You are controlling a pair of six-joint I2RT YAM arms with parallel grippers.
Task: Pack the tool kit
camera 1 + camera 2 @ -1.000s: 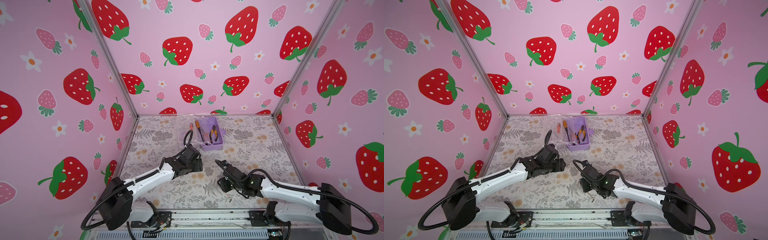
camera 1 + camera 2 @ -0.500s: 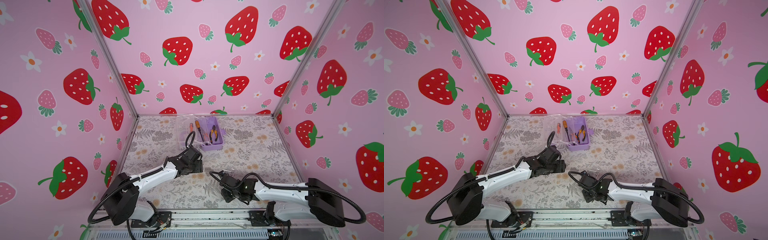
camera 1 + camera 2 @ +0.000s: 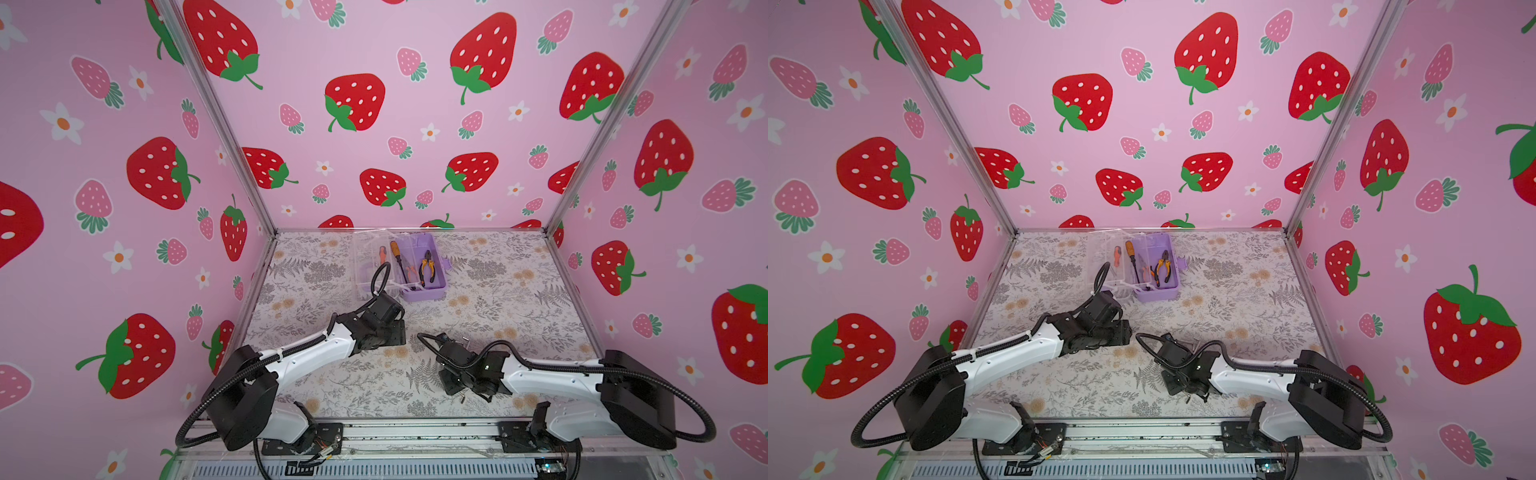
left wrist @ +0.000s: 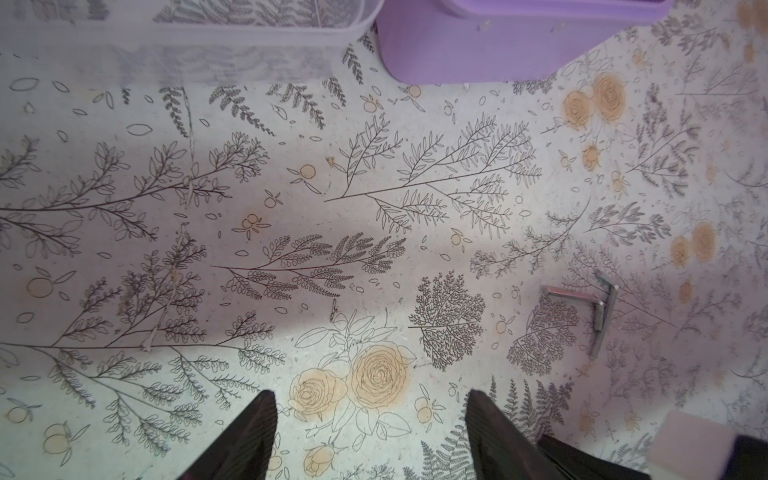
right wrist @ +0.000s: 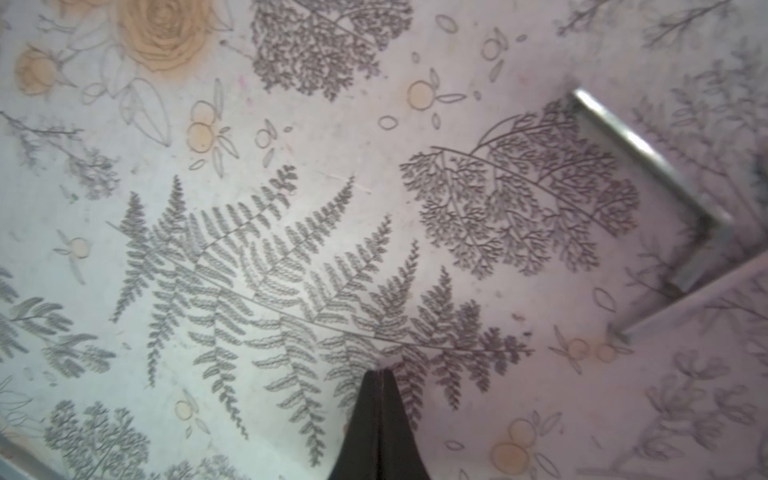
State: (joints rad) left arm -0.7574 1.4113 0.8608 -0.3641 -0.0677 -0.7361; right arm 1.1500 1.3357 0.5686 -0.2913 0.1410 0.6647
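Observation:
The tool kit's lilac box (image 3: 430,291) lies open at the back of the table in both top views, its clear lid (image 3: 368,270) flat to its left. In the box are orange-handled pliers (image 3: 427,266) and a long screwdriver (image 3: 397,258). A small orange screwdriver (image 3: 382,254) rests on the lid. Silver hex keys (image 4: 598,307) lie on the mat beside my arms, also in the right wrist view (image 5: 648,166). My left gripper (image 4: 372,399) is open and empty, just in front of the box (image 4: 498,41). My right gripper (image 5: 380,372) is shut on nothing, off to the side of the hex keys.
The floral mat (image 3: 519,299) covers the table, walled by strawberry-print panels on three sides. An aluminium rail (image 3: 415,432) runs along the front edge, where both arm bases sit. The left arm (image 3: 307,353) and the right arm (image 3: 548,374) reach in from the front.
My right gripper has closed from part open to shut, empty, and drawn back towards the front edge. The left arm has eased back slightly from the box.

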